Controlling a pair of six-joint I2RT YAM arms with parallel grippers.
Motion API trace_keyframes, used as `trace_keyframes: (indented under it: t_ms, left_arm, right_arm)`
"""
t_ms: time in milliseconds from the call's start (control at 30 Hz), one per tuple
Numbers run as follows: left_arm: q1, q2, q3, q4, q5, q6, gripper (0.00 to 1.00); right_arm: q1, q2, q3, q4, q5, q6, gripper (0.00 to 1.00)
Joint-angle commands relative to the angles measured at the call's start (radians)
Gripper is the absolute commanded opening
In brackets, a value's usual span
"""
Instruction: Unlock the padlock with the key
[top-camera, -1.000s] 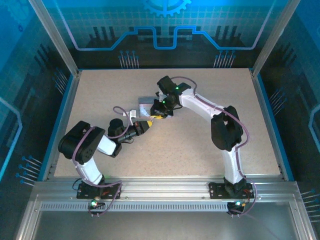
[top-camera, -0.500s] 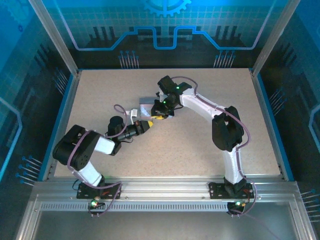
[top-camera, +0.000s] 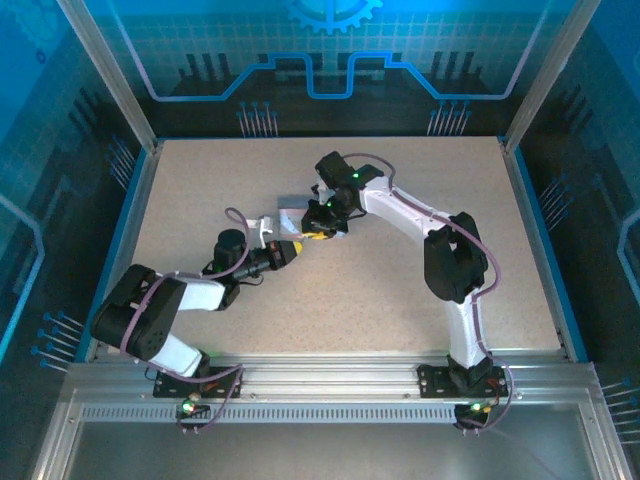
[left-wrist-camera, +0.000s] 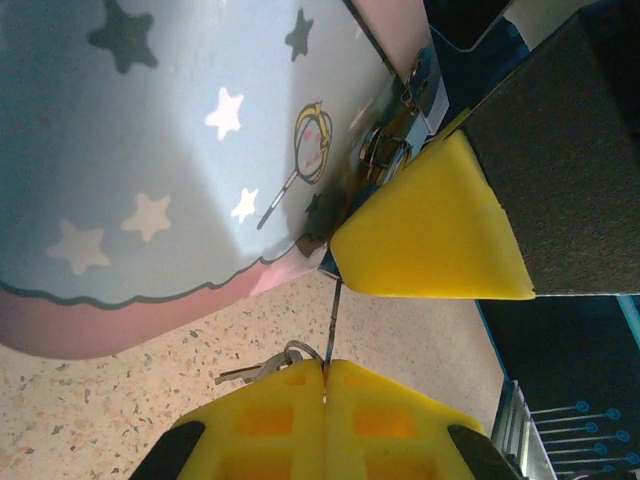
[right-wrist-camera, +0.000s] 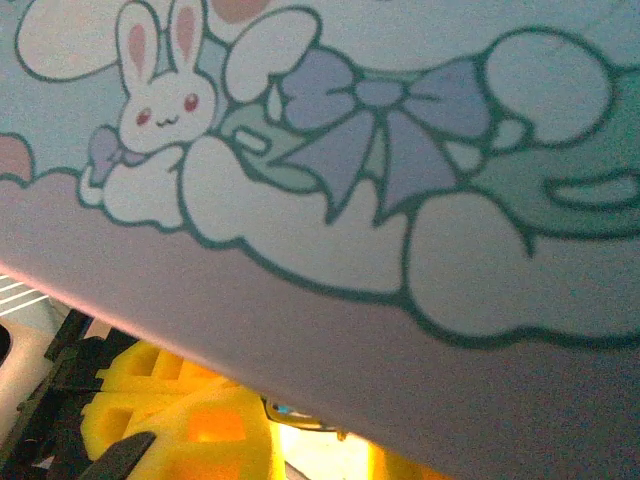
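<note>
Top view: I read even, moderate light on the table (top-camera: 350, 270), a strong blue cast on the walls (top-camera: 560, 60), and short, soft shadows beside the arms. Focus is sharp throughout.

Left wrist view: it is bright. A shadow edge crosses the tin (left-wrist-camera: 150, 150), and the key (left-wrist-camera: 331, 325) is crisp.

Right wrist view: it is dimmer and slightly soft. The tin's lower band is shaded, with an overexposed yellow glow along the bottom edge.

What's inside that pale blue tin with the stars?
Its contents cannot be seen: the tin looks shut, and its printed walls cover everything inside. Outside, the small padlock hangs at its clasp.
</note>
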Motion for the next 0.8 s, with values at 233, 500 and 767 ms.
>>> trace_keyframes:
  t_ms: [233,500,767]
  left_arm:
    - [0.003,0.055,0.0,0.29,-0.042,-0.052,0.0]
    - [-0.007,0.147,-0.042,0.478,-0.074,-0.089,0.0]
    - [-0.007,0.129,-0.043,0.47,-0.07,-0.081,0.0]
  right_arm:
    - [0.033,-0.048,-0.03,-0.015,-0.19,0.02,0.08]
    - [0.017,-0.075,-0.048,0.0,-0.215,0.046,0.08]
    - [0.015,-0.086,-0.063,0.025,-0.23,0.071,0.08]
